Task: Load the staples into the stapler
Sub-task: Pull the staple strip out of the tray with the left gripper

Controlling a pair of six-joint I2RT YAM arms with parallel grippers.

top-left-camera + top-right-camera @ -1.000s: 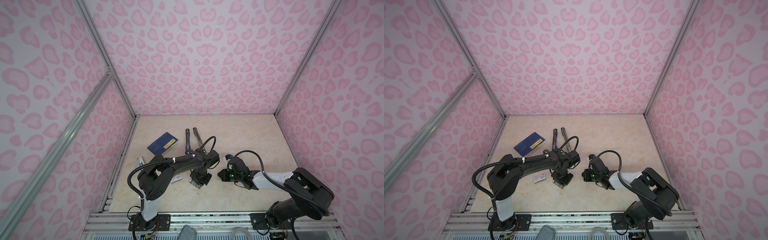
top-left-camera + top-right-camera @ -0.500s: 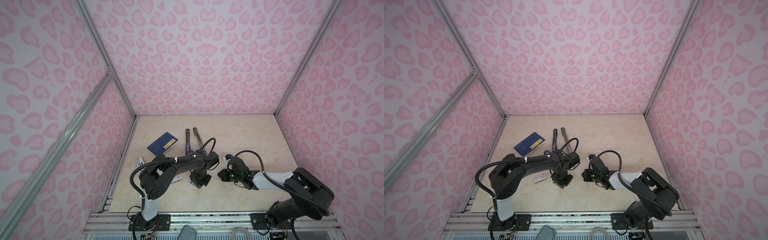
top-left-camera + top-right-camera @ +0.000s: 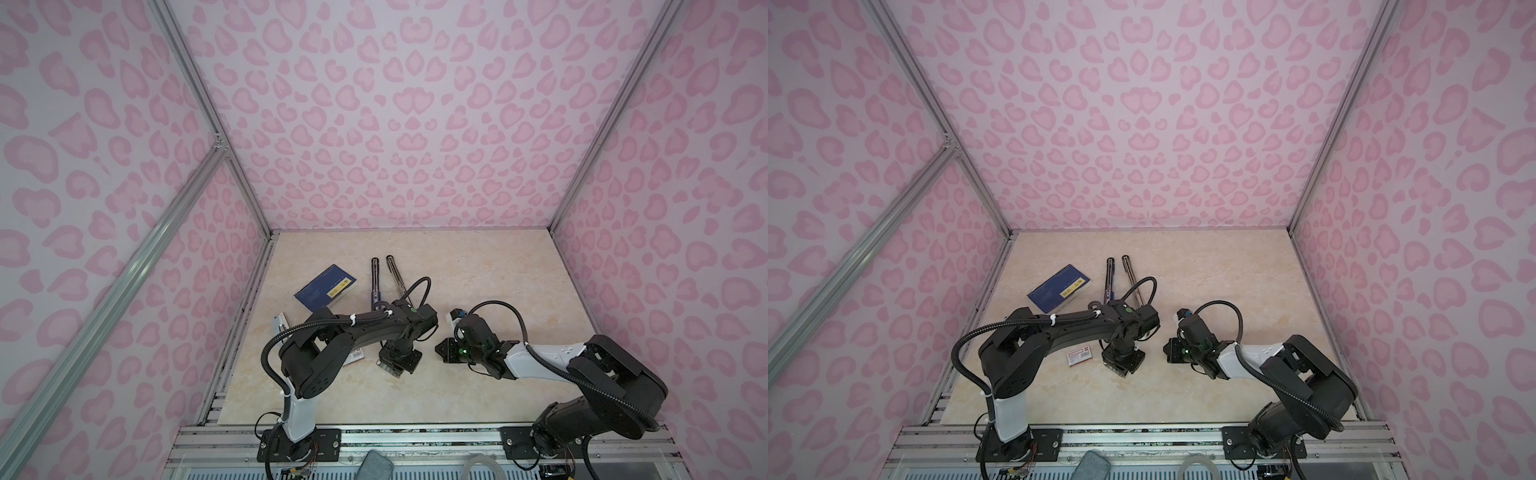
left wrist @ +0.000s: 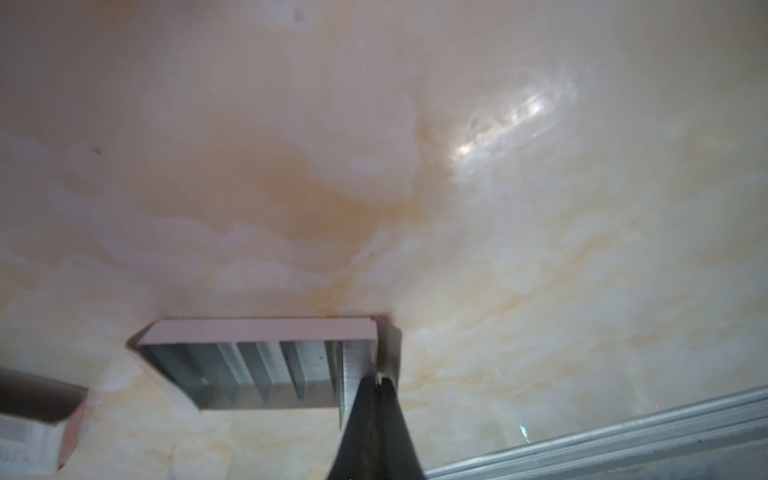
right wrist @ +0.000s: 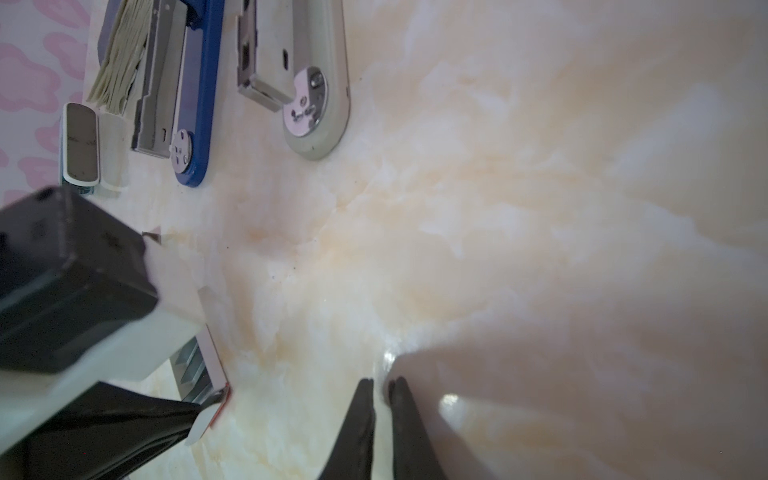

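While the left pincer [image 4: 380, 380] is pinched shut on the end wall of the white tray of staples [image 4: 249, 332], that tray shows low in the left wrist frame against the marbled tabletop [image 4: 498, 208], with silvery strips inside. Its red-labelled sleeve [image 3: 1079, 355] lies just left of that pincer in a top view. The right pincer [image 5: 382, 384] is almost closed, with a thin gap between its fingers, and grips nothing. Two staplers [image 3: 375, 278], one blue and one cream, lie side by side above the arms in both top views, beside the blue booklet [image 3: 326, 293].

Left end effector [image 4: 379, 380] closed on end wall of white tray [image 4: 257, 330], grey staples [image 4: 266, 365] inside, marble tabletop [image 4: 498, 208]
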